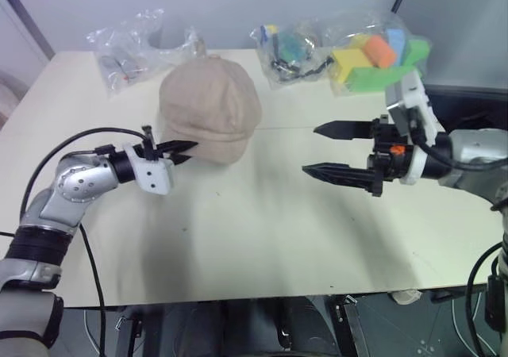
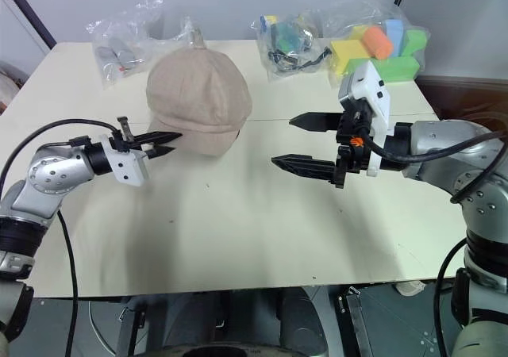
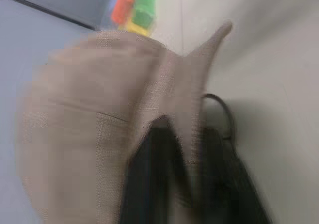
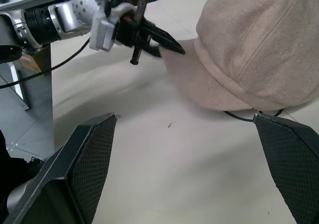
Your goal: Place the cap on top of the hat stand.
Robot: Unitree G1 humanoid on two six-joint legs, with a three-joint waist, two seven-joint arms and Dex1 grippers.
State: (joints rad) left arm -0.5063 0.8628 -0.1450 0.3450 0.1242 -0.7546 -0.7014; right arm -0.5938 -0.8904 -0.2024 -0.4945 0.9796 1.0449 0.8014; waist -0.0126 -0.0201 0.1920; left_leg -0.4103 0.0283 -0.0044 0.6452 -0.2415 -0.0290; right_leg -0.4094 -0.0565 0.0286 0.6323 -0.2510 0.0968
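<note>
The beige cap (image 1: pixel 210 107) sits domed near the table's back middle. It covers the hat stand, of which a thin black wire (image 4: pixel 239 118) shows under the rim. My left gripper (image 1: pixel 189 151) is at the cap's brim. Its fingers (image 3: pixel 149 179) stand slightly apart, and the left wrist view shows the brim's edge between them. My right gripper (image 1: pixel 309 149) hovers wide open to the right of the cap, apart from it and holding nothing. The right wrist view shows the cap (image 4: pixel 259 45) and the left gripper (image 4: pixel 167 44) at its brim.
On the cream table (image 1: pixel 262 238), along the back edge, lie three clear bags. One holds coloured foam blocks (image 1: pixel 377 55), one small items (image 1: pixel 290 51), one is at the left (image 1: pixel 127 51). Bare tabletop lies in front of the cap.
</note>
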